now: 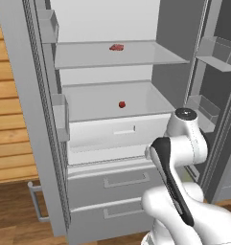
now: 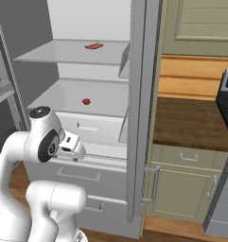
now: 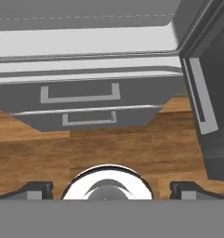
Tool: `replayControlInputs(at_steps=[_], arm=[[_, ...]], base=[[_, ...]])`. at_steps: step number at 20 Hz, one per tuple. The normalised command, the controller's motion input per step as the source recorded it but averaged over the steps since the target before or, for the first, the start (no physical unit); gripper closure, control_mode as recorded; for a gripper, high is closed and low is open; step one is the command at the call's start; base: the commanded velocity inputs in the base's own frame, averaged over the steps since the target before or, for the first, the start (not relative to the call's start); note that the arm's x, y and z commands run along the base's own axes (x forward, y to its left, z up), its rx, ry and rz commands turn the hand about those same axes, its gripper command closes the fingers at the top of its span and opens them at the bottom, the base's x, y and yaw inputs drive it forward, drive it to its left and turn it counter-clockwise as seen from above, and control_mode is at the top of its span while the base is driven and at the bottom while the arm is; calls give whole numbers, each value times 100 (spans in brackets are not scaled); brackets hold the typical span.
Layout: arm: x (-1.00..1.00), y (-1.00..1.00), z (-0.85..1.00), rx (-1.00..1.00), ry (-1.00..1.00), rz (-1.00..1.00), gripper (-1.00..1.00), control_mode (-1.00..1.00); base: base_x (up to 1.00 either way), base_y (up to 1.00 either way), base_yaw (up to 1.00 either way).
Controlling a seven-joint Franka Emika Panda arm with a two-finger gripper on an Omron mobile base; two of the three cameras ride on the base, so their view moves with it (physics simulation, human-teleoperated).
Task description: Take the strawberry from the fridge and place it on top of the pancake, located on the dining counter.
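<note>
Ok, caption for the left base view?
Open fridge with the strawberry on its lower shelf, a pinkish-red lump above, arm folded low in front.

floor (image 3: 108,148) – brown wood planks | wall (image 1: 11,119) – pale wood boards | cabinets (image 2: 186,184) – green

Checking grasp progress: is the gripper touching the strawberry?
Apart. Hand view: open gripper faces fridge drawers; left base view: strawberry lies alone on its shelf.
</note>
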Motion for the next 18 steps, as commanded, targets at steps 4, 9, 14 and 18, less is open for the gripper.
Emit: replayControlInputs(at_steps=[4, 9, 14, 18], arm=[[-1, 0, -47, 0, 0, 0, -100, -100], [0, 0, -14, 0, 0, 0, -100, -100], [0, 0, 0, 0, 0, 0, -100, -100], [0, 0, 0, 0, 0, 0, -100, -100]], base=[[0, 0, 0], [0, 0, 0], [0, 0, 0], [0, 0, 0]])
